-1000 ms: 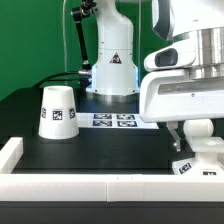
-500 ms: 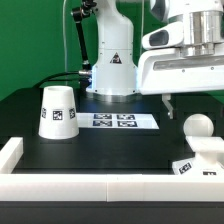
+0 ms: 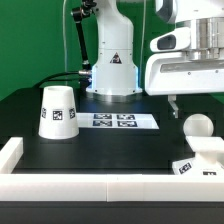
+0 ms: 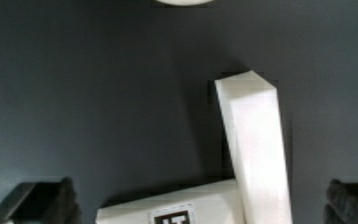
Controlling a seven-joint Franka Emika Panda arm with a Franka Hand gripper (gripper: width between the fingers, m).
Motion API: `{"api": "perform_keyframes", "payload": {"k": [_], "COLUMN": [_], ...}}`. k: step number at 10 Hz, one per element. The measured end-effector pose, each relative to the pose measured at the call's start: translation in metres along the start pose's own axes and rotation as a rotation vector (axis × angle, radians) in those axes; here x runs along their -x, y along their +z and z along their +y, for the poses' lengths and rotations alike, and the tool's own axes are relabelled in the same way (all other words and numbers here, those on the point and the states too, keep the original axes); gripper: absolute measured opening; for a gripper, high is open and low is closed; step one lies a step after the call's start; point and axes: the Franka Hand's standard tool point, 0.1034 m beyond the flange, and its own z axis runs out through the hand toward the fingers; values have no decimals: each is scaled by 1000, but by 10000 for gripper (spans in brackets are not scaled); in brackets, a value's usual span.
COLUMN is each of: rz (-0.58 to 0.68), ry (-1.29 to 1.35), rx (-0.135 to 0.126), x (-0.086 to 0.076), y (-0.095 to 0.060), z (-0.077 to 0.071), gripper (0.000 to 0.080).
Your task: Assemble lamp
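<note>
Exterior view: the base (image 3: 205, 158) is cut off by the right edge, and the arm (image 3: 185, 75) by the top and right edges. Wrist view: the bulb (image 4: 186, 2) is cropped to a sliver, the base's tag (image 4: 172, 214) is truncated, and the fingers (image 4: 39, 203) are seen dark and blurred.

shade (image 3: 57, 111) 9 o'clock of marker board (image 3: 115, 121) | bulb (image 3: 196, 127) behind base (image 3: 203, 160), 4 o'clock of marker board | robot pedestal (image 3: 112, 78) 12 o'clock, behind

Arm (image 3: 112, 45) wearing glossy wht shells w/ grey joints; triangle sticker (image 3: 117, 59) showing on front; gripper (image 4: 197, 203) fingers (image 4: 43, 203) looking blk.
</note>
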Motion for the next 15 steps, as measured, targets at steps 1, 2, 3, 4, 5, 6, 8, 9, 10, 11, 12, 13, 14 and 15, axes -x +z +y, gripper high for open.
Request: {"api": "perform_keyframes", "payload": {"k": [1,2,3,4,5,6,8,9,10,11,12,13,14,15], "rz": [-1,-70,-159,-207,-244,-321,-457,-516,-562,-636,-682,-750,-793,-832], "ry": [0,-18,-17,-27,-38,-35,5,2,8,12,11,8,-4,10], "rx": [1,15,20,23,24,36,60,66,71,80,78,78,51,41], "x": [0,4,2,1,8,22,33,34,34,36,33,35,32,32], "y": [0,1,-1,0,4,6,6,6,7,7,6,5,7,7], "z": [0,6,13,15,14,13,9,11,13,15,13,9,6,6], "gripper": [698,698,698,698,698,698,698,698,698,698,698,698,698,698]}}
